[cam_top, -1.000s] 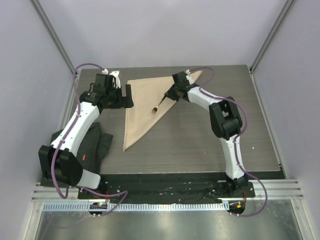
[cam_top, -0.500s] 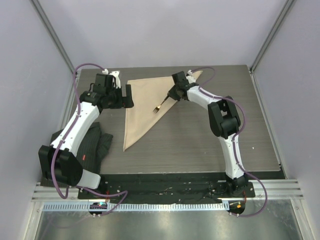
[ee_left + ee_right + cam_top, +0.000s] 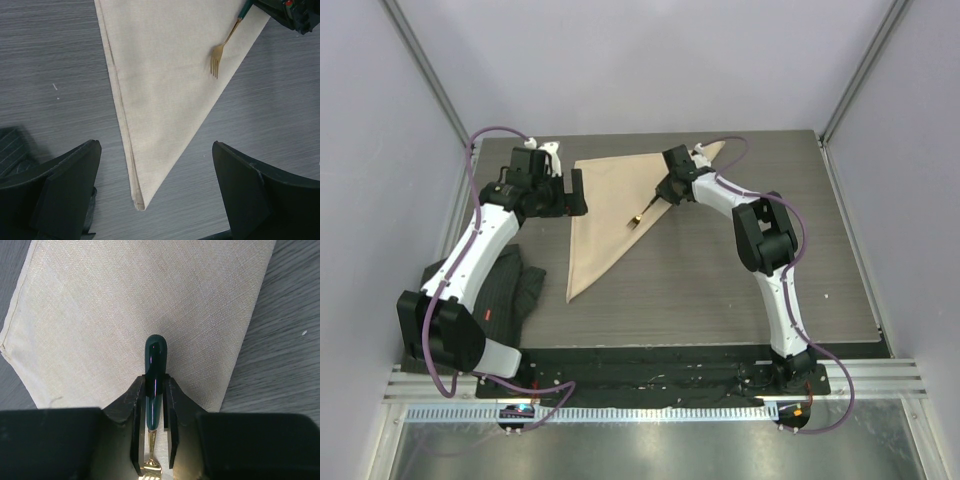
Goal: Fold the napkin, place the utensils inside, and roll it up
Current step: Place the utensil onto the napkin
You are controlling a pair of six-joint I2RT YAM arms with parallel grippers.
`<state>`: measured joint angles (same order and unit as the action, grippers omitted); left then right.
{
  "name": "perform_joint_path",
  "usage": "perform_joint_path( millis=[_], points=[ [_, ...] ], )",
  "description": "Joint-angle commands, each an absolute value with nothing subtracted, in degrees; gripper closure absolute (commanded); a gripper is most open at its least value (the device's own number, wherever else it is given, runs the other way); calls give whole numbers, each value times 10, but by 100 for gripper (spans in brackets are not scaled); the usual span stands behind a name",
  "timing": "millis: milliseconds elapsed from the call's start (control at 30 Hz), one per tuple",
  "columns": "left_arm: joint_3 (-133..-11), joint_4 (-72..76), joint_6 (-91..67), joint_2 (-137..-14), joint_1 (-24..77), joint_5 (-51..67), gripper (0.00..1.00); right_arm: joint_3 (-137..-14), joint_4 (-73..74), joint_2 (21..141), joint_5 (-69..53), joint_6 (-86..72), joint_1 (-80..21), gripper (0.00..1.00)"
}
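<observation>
The beige napkin (image 3: 605,215) lies folded into a triangle on the table, with one point toward the near left. It also shows in the left wrist view (image 3: 165,75) and the right wrist view (image 3: 125,305). My right gripper (image 3: 661,192) is shut on the dark green handle of a fork (image 3: 155,360) over the napkin's right edge. The fork's gold tines (image 3: 636,219) point toward the near left and show in the left wrist view (image 3: 216,62). My left gripper (image 3: 574,192) is open and empty, above the napkin's left edge.
A dark grey ribbed cloth (image 3: 510,285) lies crumpled at the near left by the left arm, and its edge shows in the left wrist view (image 3: 12,150). The grey wood-grain table (image 3: 720,290) is walled by pale panels at the back and sides.
The right gripper has shifted slightly with the fork, so the tines sit a little further right on the napkin. The left arm has not moved.
</observation>
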<state>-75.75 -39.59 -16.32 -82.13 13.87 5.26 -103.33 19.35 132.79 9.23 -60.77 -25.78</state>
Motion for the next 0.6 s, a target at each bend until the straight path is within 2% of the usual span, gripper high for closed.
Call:
perform_joint_path(
  millis=[0, 133, 367, 567],
  points=[
    [-780, -394, -165, -808, 141, 61, 0, -1057, 200, 1322, 119, -606, -262, 70],
    [-780, -394, -165, -808, 141, 61, 0, -1065, 205, 1321, 114, -602, -263, 58],
    [-780, -394, -165, -809, 141, 61, 0, -1088, 169, 1301, 62, -551, -262, 55],
    [-779, -389, -170, -806, 141, 73, 0, -1017, 41, 1223, -36, -511, -241, 55]
  ],
)
